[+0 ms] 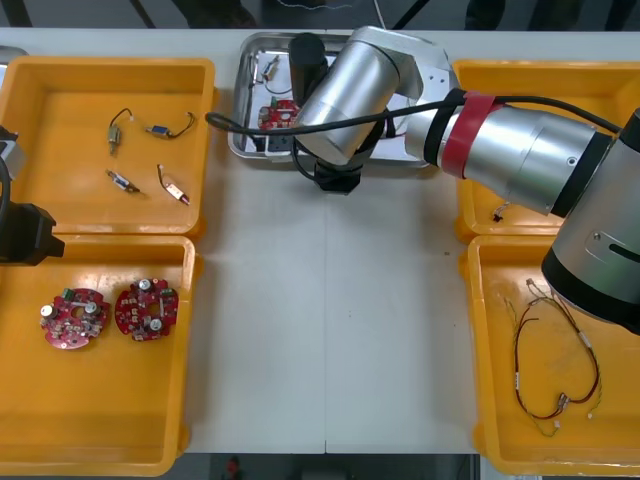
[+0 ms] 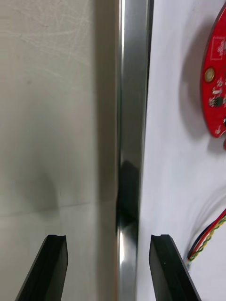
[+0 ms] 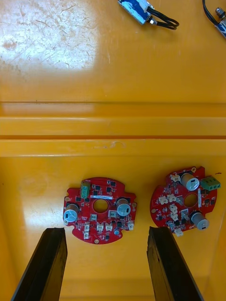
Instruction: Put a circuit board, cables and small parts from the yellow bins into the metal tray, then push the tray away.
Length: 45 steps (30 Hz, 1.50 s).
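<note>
Right claw [image 2: 109,242] straddles the rim of the metal tray [image 2: 132,94], jaws parted.

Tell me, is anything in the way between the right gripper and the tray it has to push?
Nothing visible is. The right gripper, fingers open, straddles the metal tray at its rim, one finger over the table, the other over its white inside. The left gripper hangs open above circuit boards in a yellow bin.

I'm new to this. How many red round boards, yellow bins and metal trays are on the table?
Red circuit boards: 3
Yellow bins: 4
Metal tray: 1
Total: 8
</note>
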Each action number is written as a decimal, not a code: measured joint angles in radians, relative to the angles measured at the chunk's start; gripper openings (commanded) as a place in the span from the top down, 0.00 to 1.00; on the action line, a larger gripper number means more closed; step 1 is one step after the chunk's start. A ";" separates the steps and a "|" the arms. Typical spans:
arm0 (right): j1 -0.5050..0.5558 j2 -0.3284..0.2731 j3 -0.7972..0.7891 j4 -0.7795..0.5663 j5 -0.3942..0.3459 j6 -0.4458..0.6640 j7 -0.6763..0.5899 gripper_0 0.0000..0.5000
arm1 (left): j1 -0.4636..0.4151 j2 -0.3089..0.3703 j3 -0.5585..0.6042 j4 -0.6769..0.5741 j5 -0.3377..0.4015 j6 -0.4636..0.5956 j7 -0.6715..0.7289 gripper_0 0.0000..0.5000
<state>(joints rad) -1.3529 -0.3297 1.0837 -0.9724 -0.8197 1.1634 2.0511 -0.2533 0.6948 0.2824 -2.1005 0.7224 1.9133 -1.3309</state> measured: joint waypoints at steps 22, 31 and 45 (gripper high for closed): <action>0.162 0.003 -0.443 -0.468 0.113 0.625 -0.268 0.00 | 0.000 0.000 0.000 0.000 0.000 0.000 0.000 0.00; 0.311 -0.002 -0.629 -0.717 0.142 0.753 -0.616 0.00 | 0.000 0.000 0.000 0.000 0.000 0.000 0.000 0.00; 0.619 -0.211 -0.703 -1.137 0.134 0.753 -0.953 0.00 | 0.001 0.000 0.002 0.000 0.000 0.000 0.000 0.00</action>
<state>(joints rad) -0.7340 -0.5409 0.3808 -2.1089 -0.6853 1.9167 1.0983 -0.2523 0.6949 0.2849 -2.1006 0.7224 1.9133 -1.3309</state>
